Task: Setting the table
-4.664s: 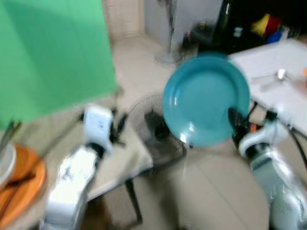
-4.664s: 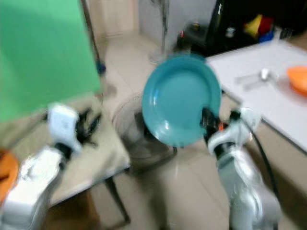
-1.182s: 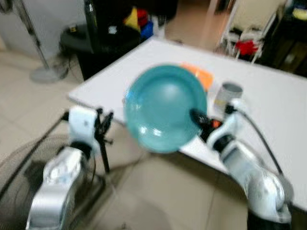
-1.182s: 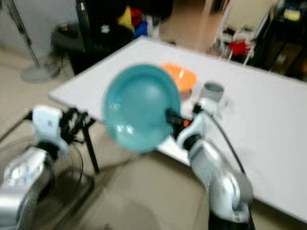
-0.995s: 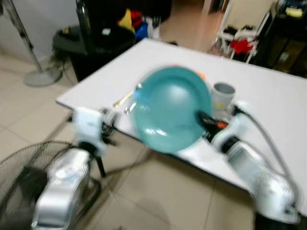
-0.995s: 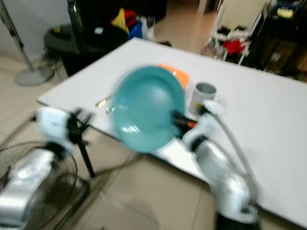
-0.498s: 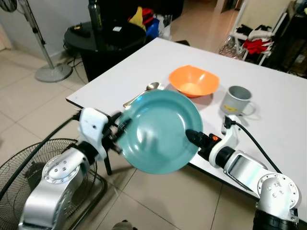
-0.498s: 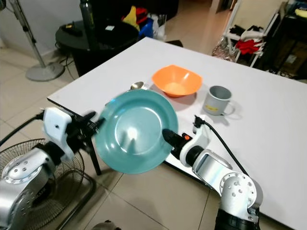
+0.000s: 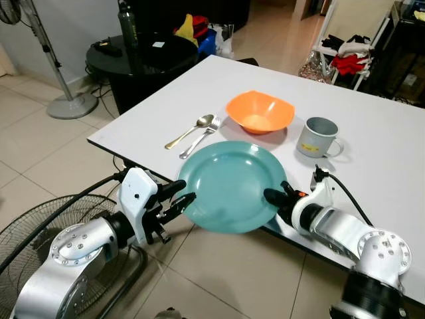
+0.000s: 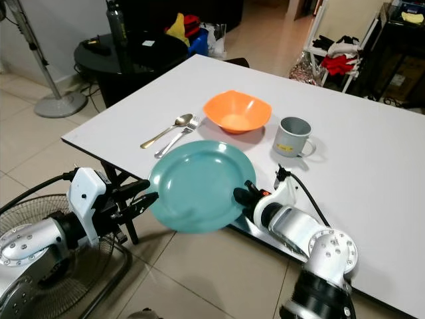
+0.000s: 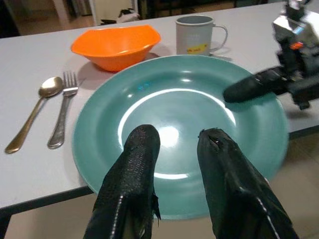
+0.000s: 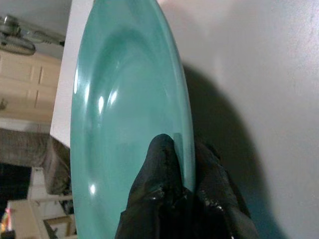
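The right claw (image 9: pixel 273 195) is clenched on the rim of the teal plate (image 9: pixel 229 186), one black finger lying on the plate's upper face and the other under the edge, as the right wrist view shows with both fingers (image 12: pixel 162 174) pinching the rim. The plate is tilted at the near edge of the white worktop (image 9: pixel 372 146), its far part over the surface and its near part hanging out past the edge above the tiled floor (image 9: pixel 46 153); whether it is touching the worktop or held just above it cannot be told. The left claw (image 9: pixel 180 201) is at the plate's opposite, near-left rim, its two fingers (image 11: pixel 134 164) parted and gripping nothing, their tips close to the rim and pointing across the dish toward the right claw. Just beyond the plate on the worktop lie a spoon (image 9: pixel 192 129) and a fork (image 9: pixel 199 135) side by side, to the left of an orange bowl (image 9: pixel 259 111). A grey mug (image 9: pixel 317 137) stands to the right of the bowl, handle turned right. On the floor at the robot's left sits the wire cage of a fan (image 9: pixel 40 226), and farther back are a round black table (image 9: pixel 149 50) and a dark bottle (image 9: pixel 128 26).
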Controlling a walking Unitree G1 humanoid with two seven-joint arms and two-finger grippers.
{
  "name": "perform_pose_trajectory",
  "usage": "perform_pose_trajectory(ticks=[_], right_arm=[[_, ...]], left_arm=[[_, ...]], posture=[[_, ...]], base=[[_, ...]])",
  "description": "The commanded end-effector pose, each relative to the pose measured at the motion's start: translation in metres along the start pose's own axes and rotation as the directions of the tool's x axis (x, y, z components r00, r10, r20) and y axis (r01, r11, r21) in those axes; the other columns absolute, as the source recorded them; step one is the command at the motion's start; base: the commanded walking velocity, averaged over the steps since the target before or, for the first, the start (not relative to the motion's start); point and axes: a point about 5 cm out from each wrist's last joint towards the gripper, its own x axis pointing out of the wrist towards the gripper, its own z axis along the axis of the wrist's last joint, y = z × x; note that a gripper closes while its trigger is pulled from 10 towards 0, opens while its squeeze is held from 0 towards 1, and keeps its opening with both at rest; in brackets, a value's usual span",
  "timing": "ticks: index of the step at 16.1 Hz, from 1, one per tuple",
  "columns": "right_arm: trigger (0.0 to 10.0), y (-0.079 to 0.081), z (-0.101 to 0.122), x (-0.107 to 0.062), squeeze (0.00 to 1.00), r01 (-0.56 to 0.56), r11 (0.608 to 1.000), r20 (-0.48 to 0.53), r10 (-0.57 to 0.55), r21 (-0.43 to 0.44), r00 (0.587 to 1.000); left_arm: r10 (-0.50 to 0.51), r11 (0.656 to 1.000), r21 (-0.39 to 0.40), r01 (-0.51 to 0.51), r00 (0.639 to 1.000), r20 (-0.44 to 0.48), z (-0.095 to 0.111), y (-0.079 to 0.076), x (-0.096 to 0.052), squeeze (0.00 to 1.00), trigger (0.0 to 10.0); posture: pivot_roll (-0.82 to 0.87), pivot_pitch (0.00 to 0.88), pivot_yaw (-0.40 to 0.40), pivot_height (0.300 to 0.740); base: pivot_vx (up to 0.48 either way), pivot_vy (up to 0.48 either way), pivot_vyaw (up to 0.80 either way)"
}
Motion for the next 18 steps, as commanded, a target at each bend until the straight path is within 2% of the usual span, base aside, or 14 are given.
perform_pose_trajectory(ticks=[1, 5, 10, 16, 18], right_arm=[[10.0, 0.005, 0.011, 0.0, 0.0, -0.005, 1.0, 0.041, 0.005, 0.017, 0.999], [10.0, 0.008, 0.029, 0.007, 0.0, 0.033, 0.997, 0.082, -0.039, 0.07, 0.996], [10.0, 0.006, 0.036, 0.018, 0.0, 0.082, 0.99, 0.112, -0.095, 0.11, 0.989], [10.0, 0.002, 0.042, 0.029, 0.0, 0.075, 0.957, 0.134, -0.116, 0.279, 0.984], [10.0, 0.0, 0.042, 0.031, 0.0, 0.074, 0.952, 0.134, -0.119, 0.296, 0.984]], left_arm=[[-0.023, 1.0, 0.005, 0.023, 1.0, 0.006, 0.003, -0.002, -0.001, 0.0, 10.0], [-0.035, 0.999, 0.006, 0.035, 0.999, 0.005, 0.004, -0.004, 0.001, 0.0, 10.0], [-0.041, 0.999, 0.0, 0.041, 0.999, 0.004, 0.003, -0.008, 0.002, 0.0, 10.0], [-0.044, 0.999, 0.005, 0.044, 0.999, 0.002, 0.004, -0.007, 0.003, 0.0, 10.0], [-0.046, 0.999, 0.006, 0.046, 0.999, 0.001, 0.004, -0.007, 0.003, 0.0, 10.0]], posture=[[0.15, 0.0, -0.002, 0.727], [0.15, 0.0, 0.003, 0.727], [0.16, 0.0, 0.004, 0.727], [0.16, 0.0, 0.012, 0.727], [0.16, 0.0, 0.014, 0.727]], base=[[0.0, 0.0, 0.0], [0.0, 0.0, 0.0], [0.0, 0.0, 0.0], [0.0, 0.0, 0.0], [0.0, 0.0, 0.0]])
